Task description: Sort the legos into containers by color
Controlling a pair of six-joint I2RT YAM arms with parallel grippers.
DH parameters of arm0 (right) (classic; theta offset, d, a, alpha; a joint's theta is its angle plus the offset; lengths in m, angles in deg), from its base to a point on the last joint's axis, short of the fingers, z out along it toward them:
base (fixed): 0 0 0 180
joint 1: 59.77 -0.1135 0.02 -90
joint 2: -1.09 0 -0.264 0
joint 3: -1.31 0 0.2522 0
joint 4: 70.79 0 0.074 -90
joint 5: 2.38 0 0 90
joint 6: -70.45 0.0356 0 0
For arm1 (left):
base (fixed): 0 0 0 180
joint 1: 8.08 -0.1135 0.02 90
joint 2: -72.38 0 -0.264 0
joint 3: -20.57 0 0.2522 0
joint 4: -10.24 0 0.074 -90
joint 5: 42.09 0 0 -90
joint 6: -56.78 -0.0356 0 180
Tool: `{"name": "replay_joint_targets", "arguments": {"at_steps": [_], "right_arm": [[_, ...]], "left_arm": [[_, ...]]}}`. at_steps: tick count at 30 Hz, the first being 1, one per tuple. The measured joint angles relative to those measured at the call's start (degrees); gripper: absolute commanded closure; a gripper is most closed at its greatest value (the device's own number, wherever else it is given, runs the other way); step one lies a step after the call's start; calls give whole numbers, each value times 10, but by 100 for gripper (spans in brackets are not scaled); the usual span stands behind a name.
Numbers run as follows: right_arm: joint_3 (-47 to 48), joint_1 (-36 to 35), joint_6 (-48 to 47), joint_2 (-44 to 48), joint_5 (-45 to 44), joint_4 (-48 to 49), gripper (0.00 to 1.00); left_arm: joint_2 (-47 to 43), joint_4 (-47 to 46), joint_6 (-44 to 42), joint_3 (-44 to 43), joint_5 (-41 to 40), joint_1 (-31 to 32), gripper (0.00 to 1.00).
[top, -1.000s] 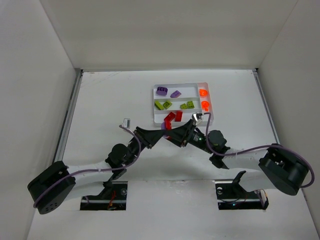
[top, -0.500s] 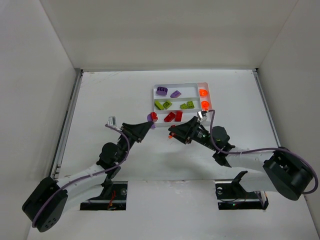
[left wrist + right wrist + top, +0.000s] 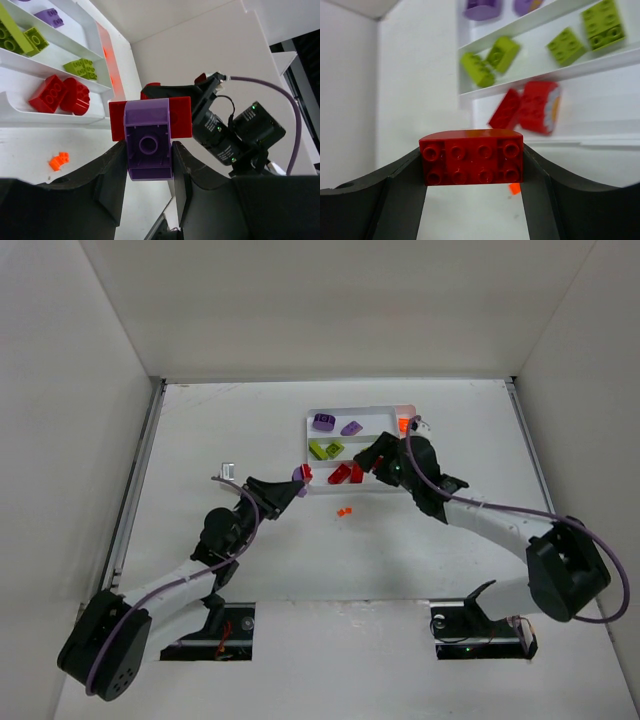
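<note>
Tray (image 3: 376,420) ahead, orange piece (image 3: 344,511) loose beside it; your left gripper (image 3: 148,152) pinches purple brick (image 3: 148,120), right gripper (image 3: 471,167) red brick (image 3: 470,152).

Tight at the near edge of the tray (image 3: 307,440), roomier to the left and beyond it.
Left tool (image 3: 296,480), clamped on a purple brick (image 3: 148,145), parked just off the near-left corner; right tool (image 3: 377,458), gripping a red brick (image 3: 472,157), hanging over the near slot (image 3: 320,481), with the right arm (image 3: 480,520) across the tray's right end. Between the tools, only a narrow gap of worktop (image 3: 220,430), a small orange piece (image 3: 344,511) lying in it. Far slots (image 3: 378,423) reachable from above; bare surface left of the tray, up to the walls (image 3: 330,310).
</note>
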Motion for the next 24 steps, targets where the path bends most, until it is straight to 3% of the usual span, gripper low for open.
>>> {"name": "replay_joint_targets", "arguments": {"at_steps": [12,17,24], "right_arm": [[90,26,-109,-133,-94,-148,46],[112,30,-122,-149,-104,-150,39],[116,34,-132,-152,-121,-152,21]], "left_arm": [[10,-7,-12,10,41,-29,76],[11,-11,-12,13,47,-32,76],[26,-28,-10,13,50,-31,76]]}}
